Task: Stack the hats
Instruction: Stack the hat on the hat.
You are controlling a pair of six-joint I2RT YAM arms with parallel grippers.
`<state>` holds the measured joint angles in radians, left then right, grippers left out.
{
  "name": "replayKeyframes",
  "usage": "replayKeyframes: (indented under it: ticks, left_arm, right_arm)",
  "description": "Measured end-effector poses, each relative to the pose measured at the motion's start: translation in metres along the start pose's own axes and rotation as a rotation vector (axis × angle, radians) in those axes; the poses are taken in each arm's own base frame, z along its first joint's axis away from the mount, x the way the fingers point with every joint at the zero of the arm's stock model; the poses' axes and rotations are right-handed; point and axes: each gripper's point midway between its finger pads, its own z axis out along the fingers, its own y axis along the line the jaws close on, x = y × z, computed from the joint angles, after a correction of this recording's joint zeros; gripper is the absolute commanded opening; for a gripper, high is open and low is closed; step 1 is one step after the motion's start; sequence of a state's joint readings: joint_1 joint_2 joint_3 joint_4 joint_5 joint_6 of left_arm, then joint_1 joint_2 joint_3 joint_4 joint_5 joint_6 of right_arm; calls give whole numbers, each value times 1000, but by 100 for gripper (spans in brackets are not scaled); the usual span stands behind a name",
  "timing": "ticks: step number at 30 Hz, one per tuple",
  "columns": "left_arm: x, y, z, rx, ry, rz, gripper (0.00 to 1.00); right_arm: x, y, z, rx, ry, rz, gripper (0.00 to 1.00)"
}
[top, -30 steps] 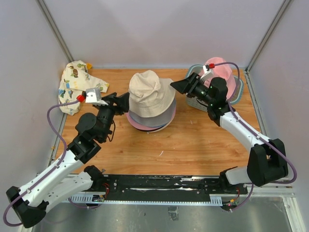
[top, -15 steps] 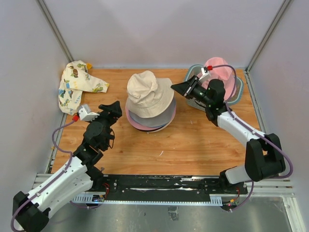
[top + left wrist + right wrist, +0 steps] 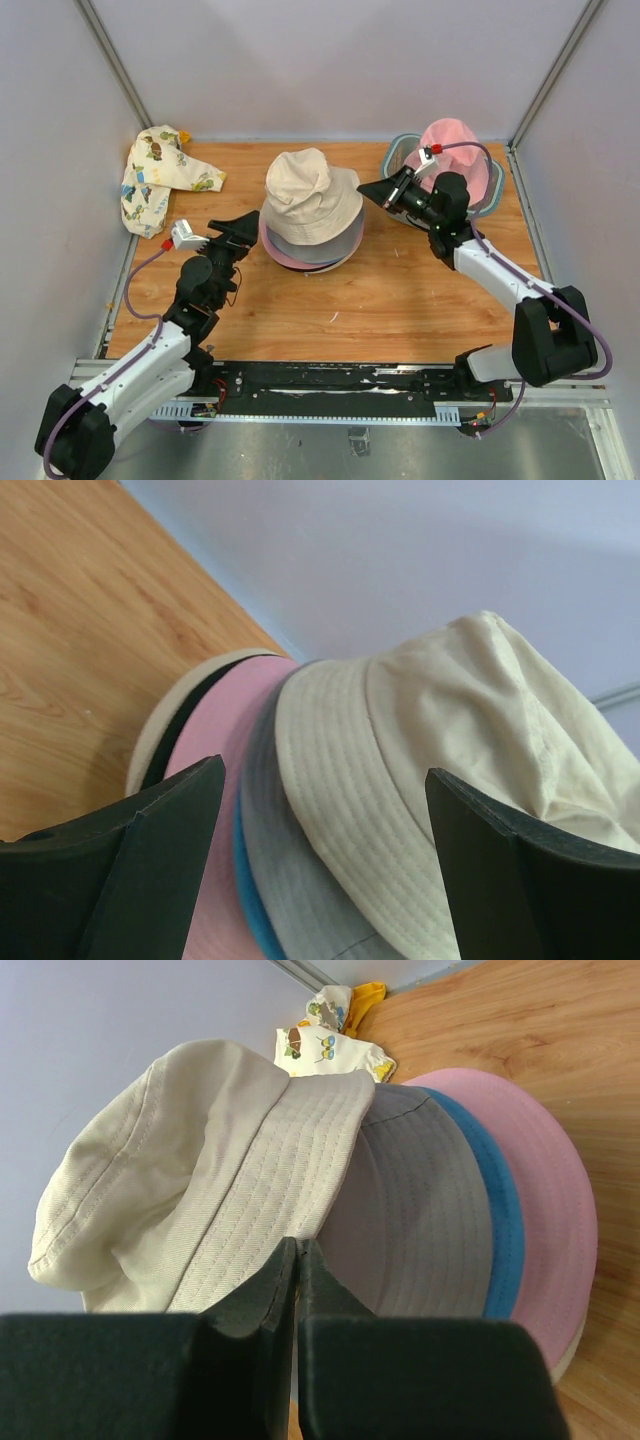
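Several hats (image 3: 318,246) in the top view, stacked mid-table, cream hat (image 3: 305,190) topmost; pink hat (image 3: 452,148) sits far right in the basket (image 3: 393,150).

Left wrist: left gripper (image 3: 325,870) spread wide, empty, facing the stack's brims.

Right wrist: right gripper (image 3: 297,1260) pinched closed on the edge of the cream brim.

Likely soft, light, floppy; pinch a brim edge.

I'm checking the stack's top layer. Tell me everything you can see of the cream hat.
The cream hat is a soft bucket hat of what looks like cotton twill, with a dented round crown and a floppy brim stitched in rows. It sits crown up, topmost, resting on the grey hat in the middle of the wooden table. The shut right gripper pinches its right brim edge.
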<state>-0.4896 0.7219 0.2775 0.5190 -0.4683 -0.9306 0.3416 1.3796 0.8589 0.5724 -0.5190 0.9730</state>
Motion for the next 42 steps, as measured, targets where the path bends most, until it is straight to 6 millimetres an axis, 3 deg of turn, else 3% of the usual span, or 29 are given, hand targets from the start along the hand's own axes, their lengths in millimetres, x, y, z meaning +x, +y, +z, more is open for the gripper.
replayKeyframes:
  ticks: [4,13,28,31,37,40,42]
  left_arm:
    - [5,-10,3,48,27,-49,86]
    - [21,-10,10,92,92,-163,81]
    - [41,-12,18,136,167,-328,58]
    - [46,-12,19,142,180,-348,49]
    - [48,-9,17,155,186,-376,11]
    - [46,-10,16,166,181,-375,2]
    - [44,-14,15,180,178,-373,0]
  right_arm:
    - [5,-3,-5,9,3,-6,1]
    - [11,-10,-8,26,16,-11,1]
    - [13,-11,-9,30,19,-13,0]
    - [13,-12,-9,31,19,-13,1]
    - [13,-13,-9,34,21,-16,1]
    - [17,-18,-10,45,27,-20,1]
    - [19,-22,-11,55,31,-25,1]
